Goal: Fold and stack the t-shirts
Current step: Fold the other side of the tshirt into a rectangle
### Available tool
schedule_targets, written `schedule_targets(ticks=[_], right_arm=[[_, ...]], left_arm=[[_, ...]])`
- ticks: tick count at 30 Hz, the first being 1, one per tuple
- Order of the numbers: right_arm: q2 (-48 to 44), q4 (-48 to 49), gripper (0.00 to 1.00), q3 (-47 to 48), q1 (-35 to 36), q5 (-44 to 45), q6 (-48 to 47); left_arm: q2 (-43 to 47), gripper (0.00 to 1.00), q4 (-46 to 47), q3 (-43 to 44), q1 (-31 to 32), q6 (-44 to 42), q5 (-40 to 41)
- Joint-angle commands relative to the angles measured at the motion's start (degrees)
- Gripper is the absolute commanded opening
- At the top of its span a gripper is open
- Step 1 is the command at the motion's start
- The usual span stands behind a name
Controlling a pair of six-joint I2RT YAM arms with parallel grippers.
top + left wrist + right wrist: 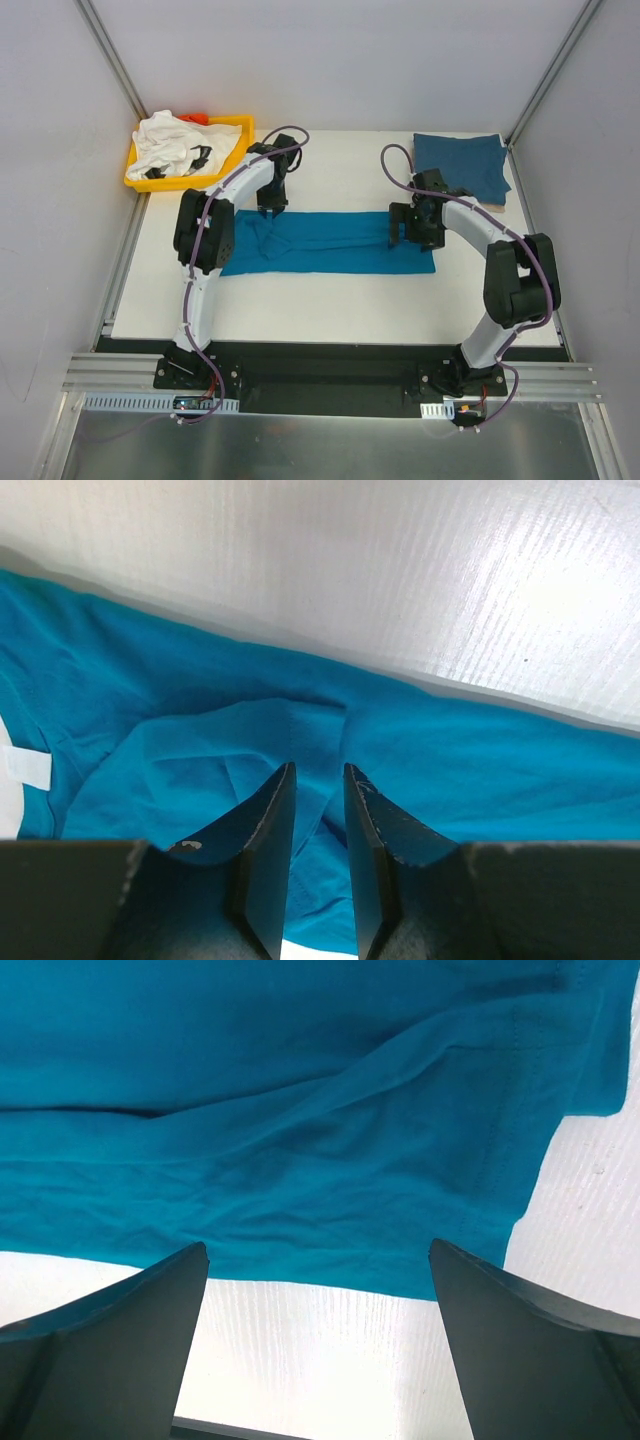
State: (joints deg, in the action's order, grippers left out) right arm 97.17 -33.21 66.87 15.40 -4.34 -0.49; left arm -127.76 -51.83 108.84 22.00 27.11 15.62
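While I steered from afar, the table [330, 300] held the teal t-shirt [330, 243] at centre, a half-folded strip. The darker blue t-shirt [462, 165] lay folded at one o'clock. The white t-shirt [180, 145] sat unfolded in the yellow tray [240, 125] at ten. The left gripper [272, 210] hung part open over the strip's nine-o'clock end; the right gripper [395, 235] gaped over its three-o'clock hem.

Table [330, 290]: teal tee [330, 243], dk-blue tee [465, 165], 1 yellow tray [232, 122]

Top view looking down, wrist views close, sharing teal shirt [320, 245]
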Motion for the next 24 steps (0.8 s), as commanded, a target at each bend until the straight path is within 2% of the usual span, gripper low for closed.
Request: schedule_targets(ticks=[1,14,20,22,24], right_arm=[[0.57,-0.19,0.96,1.33,-0.11,-0.23,0.32],[1.27,-0.45,0.96,1.42,-0.19,0.29,0.40],[0.66,-0.71,0.96,1.16,-0.19,1.00,0.40],[0.57,-0.71,0.96,1.24,-0.28,1.00,0.32],[0.74,-0.71,0.96,1.33,-0.19,0.91,0.40]], left_arm=[[-1.08,0.25,-1.60,0.50,-0.73,0.40,-0.06],[-3.54,0.24,-1.08,0.23,-0.82,-0.04,-1.47],[-3.28,0.10,-0.90,-0.73,-1.52,0.83,-2.52],[-2.41,0.00,-0.90,-0.91,-1.52,0.84,-2.52],[-1.61,0.00,-0.64,-0.91,-1.52,0.66,-2.43]])
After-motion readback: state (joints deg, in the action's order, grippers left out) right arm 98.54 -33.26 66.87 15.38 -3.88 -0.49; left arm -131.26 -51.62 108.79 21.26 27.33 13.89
